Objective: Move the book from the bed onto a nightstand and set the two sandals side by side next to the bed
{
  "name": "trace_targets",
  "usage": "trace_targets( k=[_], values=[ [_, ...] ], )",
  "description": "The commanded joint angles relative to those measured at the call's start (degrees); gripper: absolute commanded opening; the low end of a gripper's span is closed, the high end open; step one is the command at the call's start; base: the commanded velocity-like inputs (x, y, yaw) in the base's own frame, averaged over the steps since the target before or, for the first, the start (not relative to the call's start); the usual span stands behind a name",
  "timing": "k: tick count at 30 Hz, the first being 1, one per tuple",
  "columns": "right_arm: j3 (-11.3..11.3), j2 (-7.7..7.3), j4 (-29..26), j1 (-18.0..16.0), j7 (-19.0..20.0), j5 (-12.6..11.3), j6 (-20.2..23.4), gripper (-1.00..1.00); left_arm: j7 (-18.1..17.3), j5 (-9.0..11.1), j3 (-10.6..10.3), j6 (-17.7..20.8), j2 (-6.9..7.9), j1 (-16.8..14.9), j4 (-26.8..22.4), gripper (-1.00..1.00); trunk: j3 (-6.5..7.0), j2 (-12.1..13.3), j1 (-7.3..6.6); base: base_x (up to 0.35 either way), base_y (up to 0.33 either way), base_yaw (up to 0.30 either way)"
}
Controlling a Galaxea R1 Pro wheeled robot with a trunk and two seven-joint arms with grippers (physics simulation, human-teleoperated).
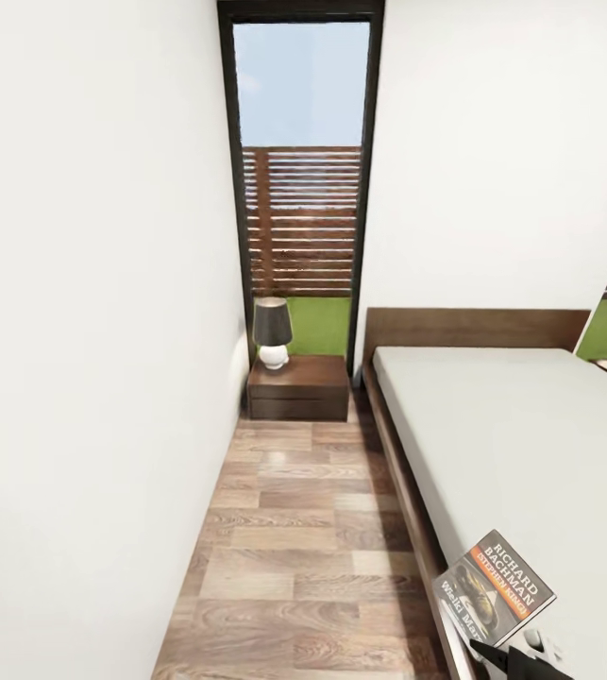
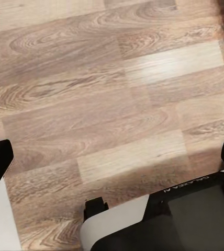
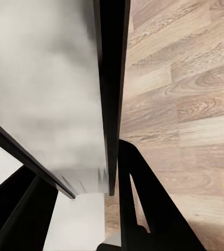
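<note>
Dark-covered, with an orange band and white lettering, the book (image 1: pixel 494 588) stands tilted above the near corner of the bed (image 1: pixel 530 453), lifted off the mattress and held at its lower edge by the right pincer (image 1: pixel 503 652). In the right wrist view the book's thin edge (image 3: pixel 111 94) runs straight between the black fingers (image 3: pixel 143 198), so that pincer reads as clamped on the book. The grip looks narrow and near one edge, so the carry probably wants a slow, level swing to keep the book from pivoting or slipping. The nightstand (image 1: pixel 299 387) sits well ahead at the head of the bed, under the window (image 1: pixel 301 170), with a lamp (image 1: pixel 272 332) on its left part; the free right part of that surface seems the safer landing spot. The wood floor (image 1: pixel 294 529) between is bare. The left pincer (image 2: pixel 112 172) hangs over the planks, fingers apart and holding nothing.
</note>
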Motion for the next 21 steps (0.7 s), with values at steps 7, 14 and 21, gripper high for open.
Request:
trace_targets(
  k=[7,14,21],
  values=[
    [0.2,-0.03,0.0,-0.1,0.2,-0.8,0.5,-1.00,-0.2,-0.5,0.5,-0.2,0.01,-0.1,0.0,1.00,-0.13,-0.1,0.07,0.332,0.000,0.000],
    [0.2,-0.03,0.0,-0.1,0.2,-0.7,0.5,-1.00,-0.2,-0.5,0.5,-0.2,0.01,-0.1,0.0,1.00,-0.13,-0.1,0.07,0.332,0.000,0.000],
    [0.2,-0.03,0.0,-0.1,0.2,-0.7,0.5,-1.00,-0.2,-0.5,0.5,-0.2,0.01,-0.1,0.0,1.00,-0.13,-0.1,0.07,0.332,0.000,0.000]
  ],
)
